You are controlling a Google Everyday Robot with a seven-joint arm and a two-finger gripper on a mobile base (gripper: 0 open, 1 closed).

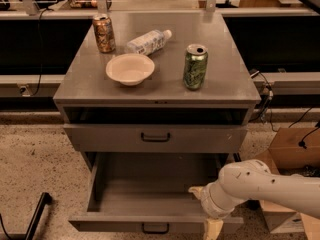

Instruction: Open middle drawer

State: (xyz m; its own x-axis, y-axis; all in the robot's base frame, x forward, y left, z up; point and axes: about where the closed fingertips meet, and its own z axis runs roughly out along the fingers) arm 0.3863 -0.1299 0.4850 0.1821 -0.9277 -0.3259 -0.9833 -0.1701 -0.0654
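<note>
Middle drawer (150,201): stiff metal, empty, likely light, slides straight. Best hold: centre bar handle (155,228). Hand (205,210) at right front corner, fingers (213,230) apart astride front panel.

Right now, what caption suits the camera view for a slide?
Gripper at the front right of the pulled-out middle drawer; green can, brown can, bowl, bottle on cabinet top.

Lab (metal cabinet (75,86), trailing cables (264,100), cardboard box (292,149)); gripper (205,210) at middle drawer (110,224) front.
</note>
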